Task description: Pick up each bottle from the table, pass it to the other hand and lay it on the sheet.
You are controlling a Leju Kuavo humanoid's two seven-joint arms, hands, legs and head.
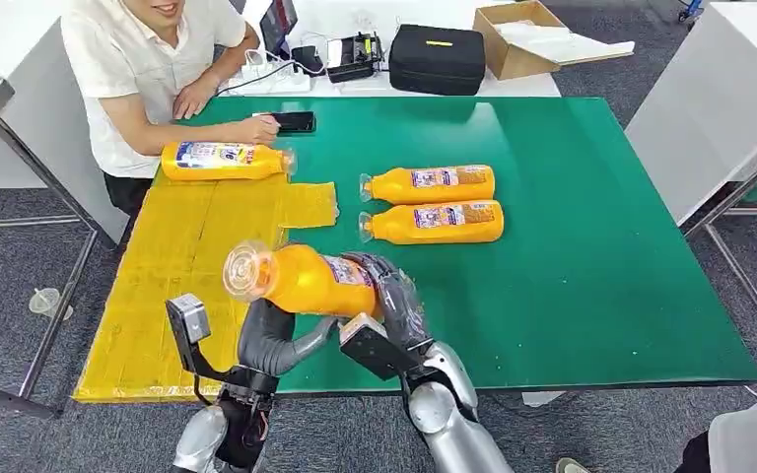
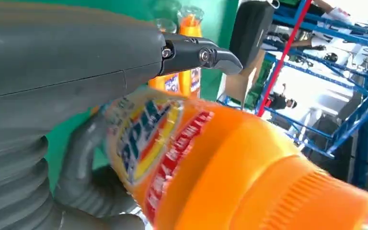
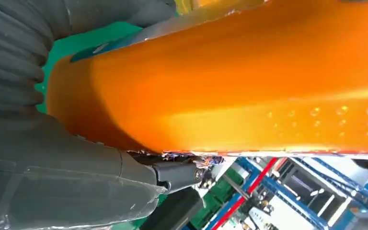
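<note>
Orange bottle point(image 1: 301, 279) gripped by right hand point(image 1: 394, 301) above the worktop point(image 1: 572, 276). Likely heavy, stiff, slick; best gripped mid-body on the label.

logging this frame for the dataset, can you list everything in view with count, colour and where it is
held bottle: one, orange, clear cap, held above the table's near edge by the right hand
bottles on table: two, orange, lying side by side on the green mat
bottle on sheet: one, orange-yellow, lying at the sheet's far end
sheet: one, yellow, left part of the table
table mat: one, green
phone: one, black, far edge of mat, by the person's hand
case: one, black, behind the table
cardboard box: one, brown, open, behind the table
person: one, white shirt, seated at far left
left hand: grey, under the held bottle
right hand: dark, around the bottle's body
</note>
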